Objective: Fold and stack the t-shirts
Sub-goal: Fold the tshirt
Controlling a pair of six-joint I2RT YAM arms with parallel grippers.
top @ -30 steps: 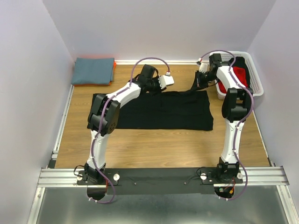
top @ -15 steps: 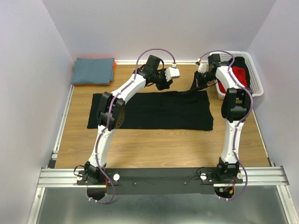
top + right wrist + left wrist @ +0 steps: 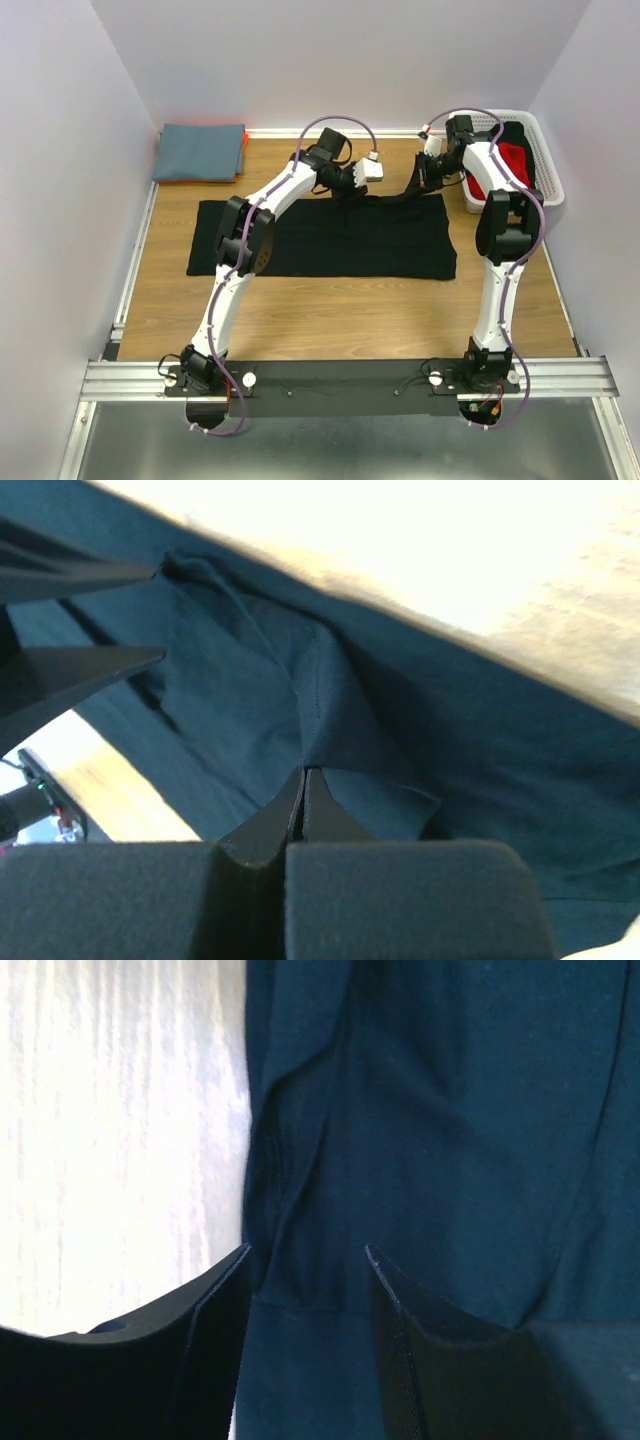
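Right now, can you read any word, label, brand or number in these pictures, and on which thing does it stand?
There are none. The black t-shirt, the folded slate-blue t-shirt and the white basket show no print, tag or number that can be read in any view.

Soft, even light fills the overhead view; the light-brown wooden tabletop (image 3: 330, 310) carries only faint shadows, and the large black cloth t-shirt (image 3: 330, 240) reads as a flat dark patch, its folds barely visible. Both wrist views blow the bare wood out to near white, with a bluish cast on the dark cloth. The closest foreground there looks slightly soft, possibly out of focus.
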